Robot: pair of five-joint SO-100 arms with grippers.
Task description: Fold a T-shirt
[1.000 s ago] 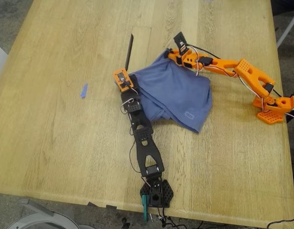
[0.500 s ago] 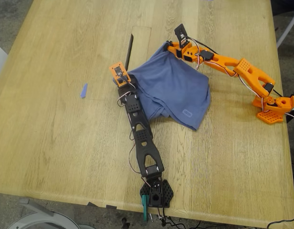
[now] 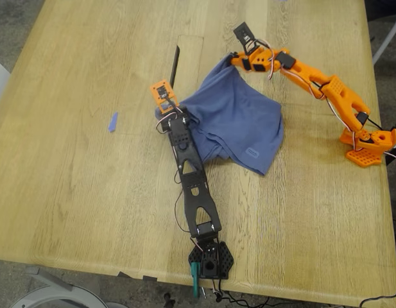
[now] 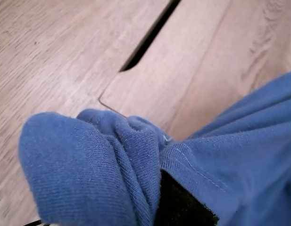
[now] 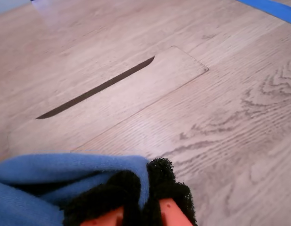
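Observation:
The slate-blue T-shirt (image 3: pixel 239 125) lies crumpled on the wooden table, with a small label showing near its lower hem. My first gripper (image 3: pixel 165 102), on the black arm, is shut on a bunched edge of the T-shirt (image 4: pixel 88 165) at the side towards the exterior view's left. A black pad (image 4: pixel 183 205) presses into the cloth there. My second gripper (image 3: pixel 232 61), on the orange arm, is shut on the far corner of the T-shirt (image 5: pixel 51 188) and holds it pulled up off the table. Its foam-tipped fingers (image 5: pixel 164 181) pinch the fold.
A dark slot (image 3: pixel 174 67) runs along an inset panel in the table just beyond the shirt. A small blue tape scrap (image 3: pixel 112 122) lies towards the exterior view's left. The black base (image 3: pixel 210 260) sits at the near edge, the orange base (image 3: pixel 368 144) at the exterior view's right.
My second gripper has risen and moved away with the shirt's far corner, stretching the cloth. My first gripper has shifted slightly farther from its base with its bunched edge.

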